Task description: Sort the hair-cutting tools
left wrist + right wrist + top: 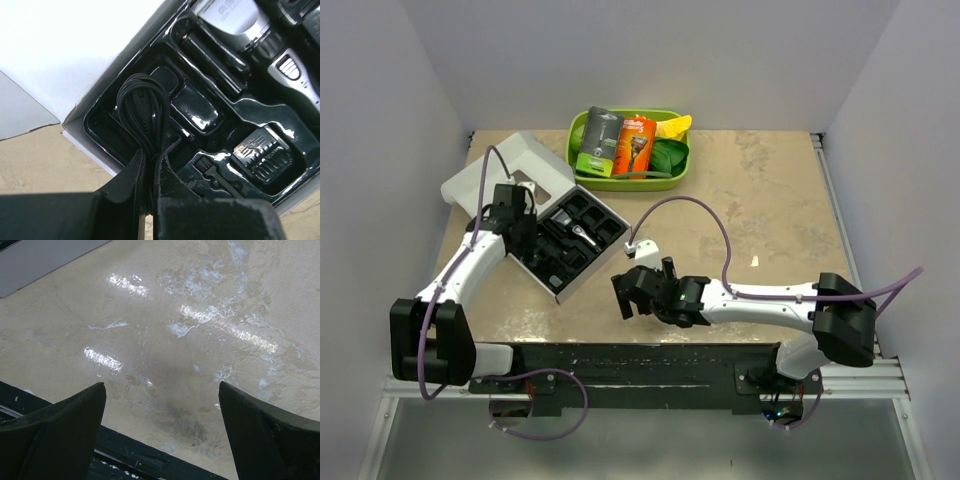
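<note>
One glossy looped cord (142,107), left claw (151,159) pinching

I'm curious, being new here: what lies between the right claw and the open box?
Only bare table between right gripper and box, shown in the top view.

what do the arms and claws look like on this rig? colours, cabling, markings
The left arm and right arm have white link shells with black joint housings. A lilac cable loops outside each. The left claw and right claw are matte black, with tapered wedge fingers. No markings visible.
</note>
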